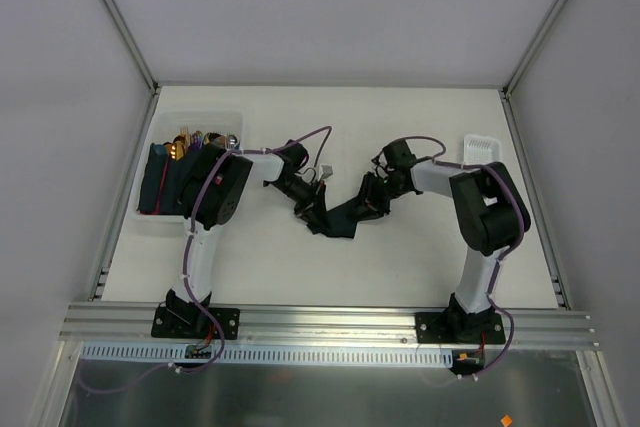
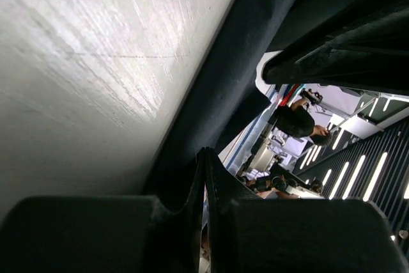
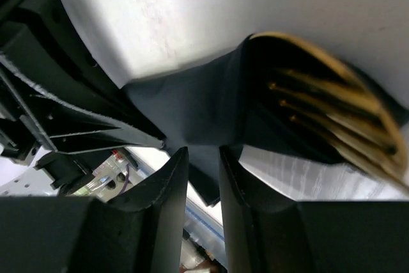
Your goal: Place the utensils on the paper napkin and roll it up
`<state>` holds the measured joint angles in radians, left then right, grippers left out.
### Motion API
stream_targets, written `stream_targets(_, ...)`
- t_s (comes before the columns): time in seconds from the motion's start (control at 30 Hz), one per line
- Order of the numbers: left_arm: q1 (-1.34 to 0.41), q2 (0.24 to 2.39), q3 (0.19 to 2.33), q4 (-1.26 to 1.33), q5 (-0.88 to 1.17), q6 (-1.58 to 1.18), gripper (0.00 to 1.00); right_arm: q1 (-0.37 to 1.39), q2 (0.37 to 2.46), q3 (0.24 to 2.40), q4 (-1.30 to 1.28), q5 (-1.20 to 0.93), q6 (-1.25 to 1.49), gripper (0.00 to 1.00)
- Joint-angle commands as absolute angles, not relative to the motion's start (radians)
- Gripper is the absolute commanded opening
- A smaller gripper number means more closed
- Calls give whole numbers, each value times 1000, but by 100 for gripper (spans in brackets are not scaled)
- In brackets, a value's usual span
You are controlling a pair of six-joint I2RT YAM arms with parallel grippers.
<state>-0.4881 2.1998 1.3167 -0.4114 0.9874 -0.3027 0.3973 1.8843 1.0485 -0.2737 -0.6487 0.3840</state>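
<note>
The paper napkin (image 1: 340, 219) is a dark, partly folded bundle at the table's middle, between both grippers. In the right wrist view the napkin (image 3: 192, 103) wraps around the utensils (image 3: 339, 126), whose gold fork tines show inside its open end. My right gripper (image 3: 203, 155) has its jaws narrowly apart with a fold of the napkin between the tips. It sits at the bundle's right end (image 1: 368, 202). My left gripper (image 2: 205, 153) has its jaws pressed together at the edge of the napkin (image 2: 223, 87), at the bundle's left end (image 1: 308, 209).
A white bin (image 1: 150, 219) stands at the far left with dark napkins (image 1: 160, 182), gold-headed cutlery (image 1: 180, 147) and a silver spoon (image 1: 232, 139). The left arm's elbow overhangs it. A small white ribbed tray (image 1: 481, 147) stands at the back right.
</note>
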Motion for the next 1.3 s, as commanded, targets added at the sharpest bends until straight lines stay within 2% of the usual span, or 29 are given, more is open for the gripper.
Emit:
stream_targets(0.0, -468, 2232, 1284, -353, 834, -279, 3, 399, 1924, 1063, -299, -640, 351, 29)
stream_targets(0.27, -468, 2077, 1236, -354, 856, -232, 15, 400, 1979, 1089, -353, -577, 313, 30)
stream_targets(0.47, -468, 1971, 1236, -365, 870, -200, 18, 399, 1991, 1092, -365, -565, 298, 30)
stream_targets(0.9, -489, 2025, 1194, -391, 910, -167, 14, 399, 1999, 1106, -380, -552, 293, 30)
stream_targets(1.27, -431, 2183, 1172, -393, 917, -143, 3, 394, 1994, 1132, -410, -557, 269, 29)
